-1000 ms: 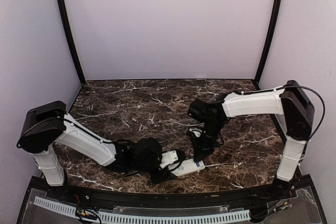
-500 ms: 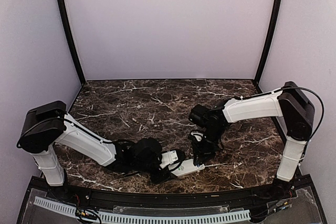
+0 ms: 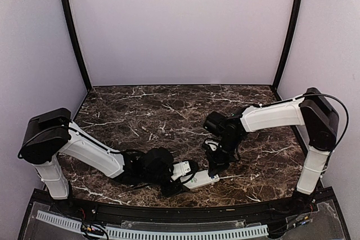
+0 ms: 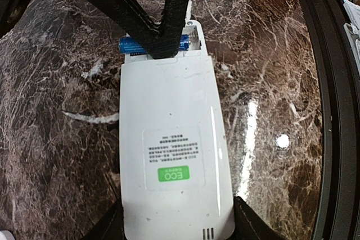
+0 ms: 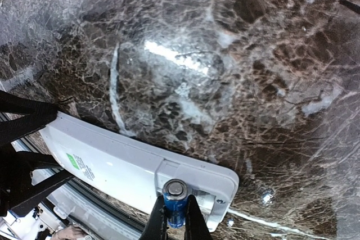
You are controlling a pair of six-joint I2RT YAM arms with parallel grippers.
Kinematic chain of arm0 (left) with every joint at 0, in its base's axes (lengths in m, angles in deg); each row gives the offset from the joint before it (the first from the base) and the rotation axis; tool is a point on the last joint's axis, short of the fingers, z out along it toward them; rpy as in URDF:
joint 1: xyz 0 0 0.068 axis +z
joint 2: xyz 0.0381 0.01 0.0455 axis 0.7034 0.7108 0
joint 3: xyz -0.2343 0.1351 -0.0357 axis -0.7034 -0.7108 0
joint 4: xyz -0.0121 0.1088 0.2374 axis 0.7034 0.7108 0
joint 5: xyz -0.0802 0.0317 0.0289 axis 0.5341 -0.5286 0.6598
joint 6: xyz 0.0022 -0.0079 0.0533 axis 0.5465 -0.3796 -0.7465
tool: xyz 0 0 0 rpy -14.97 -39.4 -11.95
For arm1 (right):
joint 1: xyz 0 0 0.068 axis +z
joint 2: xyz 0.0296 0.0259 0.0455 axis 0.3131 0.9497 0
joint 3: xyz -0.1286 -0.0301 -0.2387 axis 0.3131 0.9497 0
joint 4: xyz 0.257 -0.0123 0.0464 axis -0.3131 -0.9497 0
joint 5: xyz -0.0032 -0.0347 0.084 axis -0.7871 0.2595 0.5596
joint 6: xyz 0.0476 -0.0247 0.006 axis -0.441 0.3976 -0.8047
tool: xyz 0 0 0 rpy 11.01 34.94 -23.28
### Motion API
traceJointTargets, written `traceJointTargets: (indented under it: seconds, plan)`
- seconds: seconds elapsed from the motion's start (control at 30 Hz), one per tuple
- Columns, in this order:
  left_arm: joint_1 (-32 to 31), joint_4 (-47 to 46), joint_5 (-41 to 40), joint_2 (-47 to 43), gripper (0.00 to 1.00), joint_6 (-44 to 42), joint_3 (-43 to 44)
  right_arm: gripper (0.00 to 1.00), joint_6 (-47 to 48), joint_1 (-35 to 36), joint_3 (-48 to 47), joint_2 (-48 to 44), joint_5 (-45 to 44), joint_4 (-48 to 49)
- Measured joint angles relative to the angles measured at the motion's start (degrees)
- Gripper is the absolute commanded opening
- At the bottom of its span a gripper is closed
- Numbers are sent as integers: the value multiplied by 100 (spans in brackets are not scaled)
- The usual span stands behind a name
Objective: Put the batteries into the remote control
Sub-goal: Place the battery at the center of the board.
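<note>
Dark veined marble table (image 3: 163, 111), plain lilac walls (image 3: 180, 26), black corner posts (image 3: 73, 32)

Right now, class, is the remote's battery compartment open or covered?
Open: the remote control has an uncovered end bay, blue battery showing.

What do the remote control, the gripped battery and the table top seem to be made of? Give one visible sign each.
The remote control is probably plastic: smooth white moulded shell, slight sheen. The battery is likely metal: shiny grey end cap, blue wrap. The table top looks like polished dark marble, with white veins and glare spots, though it could be printed laminate.
</note>
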Motion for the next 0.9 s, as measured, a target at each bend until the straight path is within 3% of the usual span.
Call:
traceJointTargets:
  seconds: [0.4,0.63,0.9]
  plan:
    - [0,-2,-31,0,25,0,-2,0,13,-59,-225,-422,-28,-581]
    - [0,2,-120,0,25,-4,0,0,15,-682,138,-986,-437,-1233]
    - [-15,291,-323,11,24,101,160,0,13,-885,608,-595,-986,-1217]
